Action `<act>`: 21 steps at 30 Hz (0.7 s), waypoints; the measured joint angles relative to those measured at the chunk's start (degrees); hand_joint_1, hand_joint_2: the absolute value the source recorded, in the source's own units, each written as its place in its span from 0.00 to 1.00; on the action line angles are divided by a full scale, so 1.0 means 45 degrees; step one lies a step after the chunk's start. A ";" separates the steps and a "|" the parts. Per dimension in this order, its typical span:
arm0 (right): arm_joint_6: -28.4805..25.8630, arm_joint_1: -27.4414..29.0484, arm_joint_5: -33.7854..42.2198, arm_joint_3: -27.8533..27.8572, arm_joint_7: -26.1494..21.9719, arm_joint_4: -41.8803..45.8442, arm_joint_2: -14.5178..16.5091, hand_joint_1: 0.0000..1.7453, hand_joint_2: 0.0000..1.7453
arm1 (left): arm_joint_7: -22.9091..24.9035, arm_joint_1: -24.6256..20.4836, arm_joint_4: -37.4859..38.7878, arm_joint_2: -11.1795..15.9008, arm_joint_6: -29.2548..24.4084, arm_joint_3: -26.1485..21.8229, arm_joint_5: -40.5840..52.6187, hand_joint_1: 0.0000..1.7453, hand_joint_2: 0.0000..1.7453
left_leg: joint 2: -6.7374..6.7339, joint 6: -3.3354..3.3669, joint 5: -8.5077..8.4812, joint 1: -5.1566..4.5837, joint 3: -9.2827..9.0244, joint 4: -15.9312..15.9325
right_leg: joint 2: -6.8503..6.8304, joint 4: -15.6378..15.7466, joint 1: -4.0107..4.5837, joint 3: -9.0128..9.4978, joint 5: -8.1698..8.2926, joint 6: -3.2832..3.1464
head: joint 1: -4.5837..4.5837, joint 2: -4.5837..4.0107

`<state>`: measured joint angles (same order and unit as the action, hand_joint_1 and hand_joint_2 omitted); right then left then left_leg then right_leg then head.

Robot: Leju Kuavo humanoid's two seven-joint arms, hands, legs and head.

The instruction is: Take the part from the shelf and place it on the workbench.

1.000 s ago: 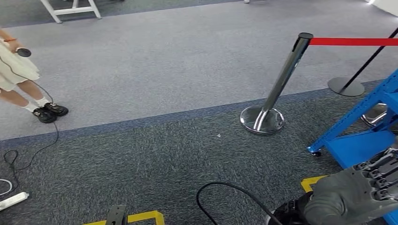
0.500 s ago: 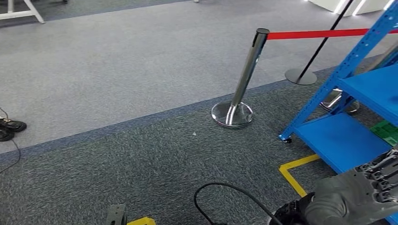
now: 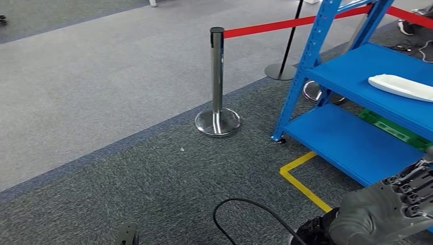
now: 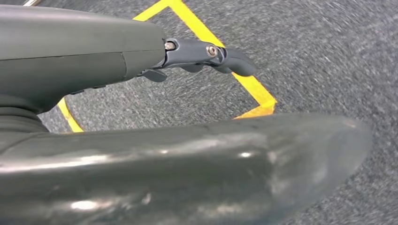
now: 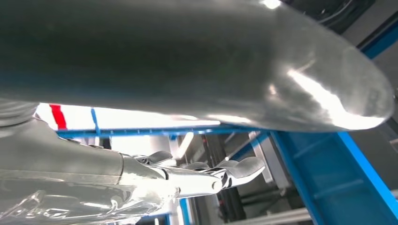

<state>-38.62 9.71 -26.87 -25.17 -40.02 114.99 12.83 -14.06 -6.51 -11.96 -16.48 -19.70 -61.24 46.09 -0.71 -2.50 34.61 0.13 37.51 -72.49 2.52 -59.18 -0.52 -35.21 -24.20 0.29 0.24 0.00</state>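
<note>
A blue shelf (image 3: pixel 357 66) stands far right on the carpet, with the white part (image 3: pixel 401 87) lying on its middle level. Near right, the right hand (image 3: pixel 403 196) holds nothing, fingers apart; the left hand (image 4: pixel 206 56) likewise holds nothing

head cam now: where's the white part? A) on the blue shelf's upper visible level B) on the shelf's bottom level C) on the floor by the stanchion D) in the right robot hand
A: the white part lies on the upper visible level of the blue shelf, while the right robot hand holds nothing.
</note>
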 joint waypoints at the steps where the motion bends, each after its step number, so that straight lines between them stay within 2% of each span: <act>1: 0.0000 0.0000 0.0002 -0.0001 0.0000 -0.0001 0.0000 0.00 0.00 | -0.0006 0.0005 0.0000 0.0000 0.0002 -0.0001 0.0007 0.00 0.00 | 0.0053 0.0021 -0.0286 0.0003 0.0022 0.0114 | 0.0207 -0.0002 -0.0004 0.0004 0.0010 0.0008 | 0.0001 0.0000; 2: 0.0000 -0.0001 0.0004 -0.0001 0.0000 -0.0001 0.0000 0.00 0.00 | -0.0017 -0.0001 0.0000 0.0001 0.0004 -0.0001 0.0010 0.00 0.00 | 0.0151 0.0045 -0.0768 0.0012 -0.0181 0.0678 | 0.0412 -0.0003 -0.0014 0.0011 0.0024 0.0031 | 0.0000 0.0000; 3: 0.0000 -0.0002 0.0004 -0.0001 0.0000 -0.0001 0.0000 0.00 0.00 | -0.0027 -0.0016 0.0000 0.0002 0.0004 -0.0001 0.0011 0.00 0.00 | 0.0415 0.0066 -0.1283 0.0040 -0.0513 0.1489 | 0.0598 -0.0003 -0.0029 0.0010 0.0043 0.0065 | 0.0005 0.0000; 4: 0.0000 -0.0007 0.0004 -0.0002 0.0000 -0.0001 0.0000 0.00 0.00 | -0.0037 -0.0030 0.0000 0.0002 0.0002 -0.0001 0.0010 0.00 0.00 | 0.0794 0.0094 -0.1642 0.0089 -0.0857 0.2326 | 0.0778 -0.0034 -0.0020 -0.0015 0.0057 0.0119 | 0.0013 0.0000; 5: 0.0000 -0.0013 0.0001 -0.0005 -0.0001 -0.0001 -0.0001 0.00 0.00 | -0.0043 -0.0040 0.0000 0.0002 0.0001 0.0000 0.0010 0.00 0.00 | 0.1119 0.0115 -0.1835 0.0129 -0.1103 0.2930 | 0.0936 -0.0044 -0.0023 -0.0058 0.0080 0.0186 | 0.0013 0.0000; 6: 0.0000 -0.0015 0.0001 -0.0007 -0.0001 -0.0001 -0.0002 0.00 0.00 | -0.0045 -0.0046 0.0000 -0.0001 0.0000 0.0001 0.0010 0.00 0.00 | 0.1356 0.0149 -0.1871 0.0150 -0.1230 0.3264 | 0.1082 -0.0037 -0.0031 -0.0110 0.0108 0.0267 | 0.0030 0.0000; 7: 0.0000 -0.0018 0.0002 -0.0010 -0.0001 -0.0001 -0.0004 0.00 0.00 | -0.0047 -0.0049 0.0000 -0.0005 -0.0001 0.0001 0.0009 0.00 0.00 | 0.1376 0.0210 -0.1836 0.0142 -0.1269 0.3385 | 0.1242 -0.0005 -0.0047 -0.0165 0.0149 0.0366 | 0.0043 0.0000; 8: 0.0000 -0.0017 0.0005 -0.0011 -0.0001 0.0000 -0.0006 0.00 0.00 | -0.0050 -0.0054 0.0000 -0.0019 -0.0002 -0.0001 0.0010 0.00 0.00 | 0.1215 0.0285 -0.1858 0.0134 -0.1271 0.3400 | 0.1377 0.0058 -0.0083 -0.0221 0.0200 0.0456 | 0.0053 0.0000; 9: 0.0000 -0.0017 0.0009 -0.0011 0.0000 0.0001 -0.0009 0.00 0.00 | -0.0051 -0.0065 -0.0001 -0.0030 -0.0004 -0.0006 0.0010 0.00 0.00 | 0.1053 0.0377 -0.1896 0.0132 -0.1290 0.3440 | 0.1253 0.0043 -0.0079 -0.0279 0.0195 0.0525 | 0.0059 0.0000; 10: 0.0000 -0.0020 0.0011 -0.0011 -0.0001 0.0002 -0.0011 0.00 0.00 | -0.0054 -0.0074 -0.0002 -0.0045 -0.0004 -0.0011 0.0012 0.00 0.00 | 0.0882 0.0471 -0.1936 0.0140 -0.1305 0.3480 | 0.0953 -0.0108 -0.0059 -0.0387 0.0091 0.0574 | 0.0014 0.0000; 11: 0.0000 -0.0024 0.0019 -0.0011 -0.0001 0.0004 -0.0013 0.00 0.00 | -0.0057 -0.0074 -0.0004 -0.0059 -0.0004 -0.0015 0.0021 0.00 0.00 | 0.0692 0.0550 -0.1961 0.0147 -0.1318 0.3518 | 0.0505 -0.0596 -0.0030 -0.0628 -0.0209 0.0609 | -0.0038 0.0000; 12: 0.0000 -0.0028 0.0032 -0.0011 -0.0001 0.0003 -0.0017 0.00 0.00 | -0.0061 -0.0063 -0.0005 -0.0059 -0.0005 -0.0017 0.0027 0.00 0.00 | 0.0504 0.0602 -0.1963 0.0125 -0.1324 0.3529 | 0.0003 -0.1364 -0.0006 -0.0977 -0.0638 0.0634 | -0.0090 0.0000; 13: 0.0000 -0.0030 0.0050 -0.0011 -0.0001 0.0001 -0.0021 0.00 0.00 | -0.0064 -0.0039 -0.0005 -0.0057 -0.0010 -0.0022 0.0033 0.00 0.00 | 0.0290 0.0638 -0.1951 0.0104 -0.1325 0.3528 | -0.0279 -0.2287 -0.0005 -0.1408 -0.1103 0.0664 | -0.0133 0.0000; 14: 0.0000 -0.0031 0.0073 -0.0011 0.0000 -0.0001 -0.0024 0.00 0.00 | -0.0066 -0.0014 -0.0005 -0.0047 -0.0015 -0.0030 0.0038 0.00 0.00 | 0.0063 0.0652 -0.1938 0.0085 -0.1328 0.3525 | -0.0423 -0.3152 -0.0010 -0.1805 -0.1473 0.0690 | -0.0137 0.0000; 15: 0.0000 -0.0031 0.0091 -0.0011 0.0000 -0.0005 -0.0028 0.00 0.00 | -0.0066 -0.0004 -0.0005 -0.0038 -0.0019 -0.0040 0.0038 0.00 0.00 | -0.0147 0.0653 -0.1926 0.0076 -0.1336 0.3523 | -0.0467 -0.3631 -0.0013 -0.2005 -0.1601 0.0698 | -0.0135 0.0000; 16: 0.0000 -0.0032 0.0106 -0.0011 0.0000 -0.0007 -0.0029 0.00 0.00 | -0.0066 -0.0005 -0.0005 -0.0030 -0.0023 -0.0049 0.0039 0.00 0.00 | -0.0341 0.0644 -0.1907 0.0072 -0.1353 0.3521 | -0.0490 -0.3585 -0.0012 -0.1931 -0.1474 0.0695 | -0.0138 0.0000; 17: 0.0000 -0.0033 0.0114 -0.0011 0.0000 -0.0010 -0.0029 0.00 0.00 | -0.0066 -0.0016 -0.0005 -0.0033 -0.0023 -0.0055 0.0040 0.00 0.00 | -0.0514 0.0623 -0.1881 0.0070 -0.1388 0.3520 | -0.0546 -0.3035 -0.0010 -0.1588 -0.1150 0.0680 | -0.0136 0.0000; 19: 0.0000 -0.0042 0.0123 -0.0013 0.0000 -0.0011 -0.0029 0.00 0.00 | -0.0066 -0.0027 -0.0005 -0.0043 -0.0023 -0.0062 0.0040 0.00 0.00 | -0.0794 0.0524 -0.1789 0.0028 -0.1492 0.3502 | -0.1042 -0.1238 0.0041 -0.0510 -0.0439 0.0614 | -0.0149 0.0000; 20: 0.0000 -0.0049 0.0126 -0.0017 0.0000 -0.0012 -0.0029 0.00 0.00 | -0.0066 -0.0025 -0.0005 -0.0045 -0.0023 -0.0066 0.0040 0.00 0.00 | -0.0911 0.0462 -0.1739 -0.0014 -0.1540 0.3485 | -0.1272 -0.0561 0.0069 -0.0109 -0.0242 0.0539 | -0.0143 0.0000; 21: 0.0000 -0.0055 0.0131 -0.0022 0.0000 -0.0015 -0.0029 0.00 0.00 | -0.0066 -0.0023 -0.0005 -0.0043 -0.0024 -0.0069 0.0040 0.00 0.00 | -0.1016 0.0397 -0.1705 -0.0056 -0.1581 0.3479 | -0.1431 -0.0175 0.0100 0.0109 -0.0165 0.0460 | -0.0141 0.0000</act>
<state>-38.62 9.47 -26.28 -25.27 -40.02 114.93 12.70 -14.36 -6.62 -11.98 -16.67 -19.81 -61.55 46.27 -5.28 -0.71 26.94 -0.12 30.40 -56.84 -3.92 -59.97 -0.07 -34.72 -24.94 2.36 -0.39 0.00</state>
